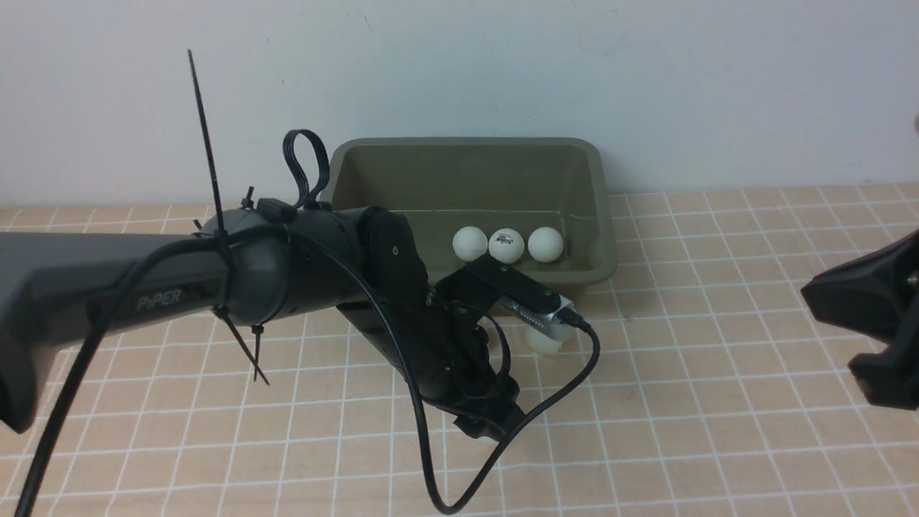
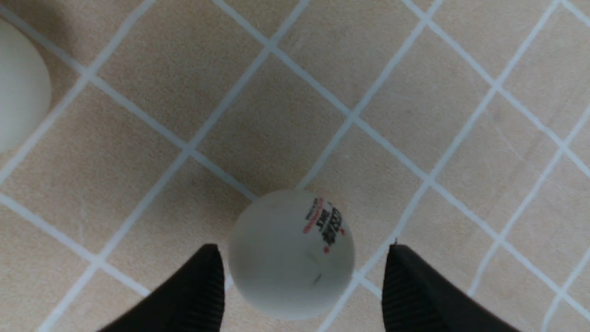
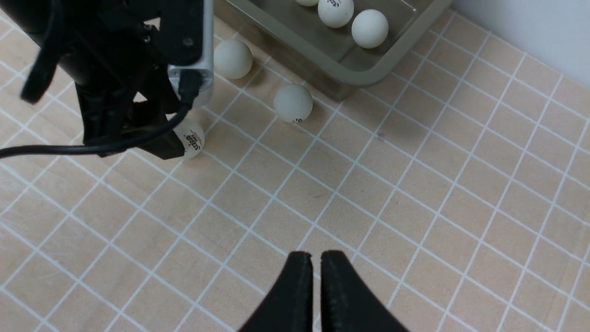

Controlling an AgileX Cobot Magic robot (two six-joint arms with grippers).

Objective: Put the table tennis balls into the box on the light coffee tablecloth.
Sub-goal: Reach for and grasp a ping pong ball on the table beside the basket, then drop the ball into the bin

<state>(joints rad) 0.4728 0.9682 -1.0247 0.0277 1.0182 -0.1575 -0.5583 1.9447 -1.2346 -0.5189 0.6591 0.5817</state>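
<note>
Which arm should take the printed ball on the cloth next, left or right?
Left. The left hand is open around the printed ball on the tablecloth. The right hand is shut, over bare cloth, away from every ball.

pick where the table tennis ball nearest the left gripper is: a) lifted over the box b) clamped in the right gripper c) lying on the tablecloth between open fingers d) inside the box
c: the left wrist view shows the printed table tennis ball lying on the light coffee tablecloth between the spread fingers of the left gripper, outside the box.
</note>
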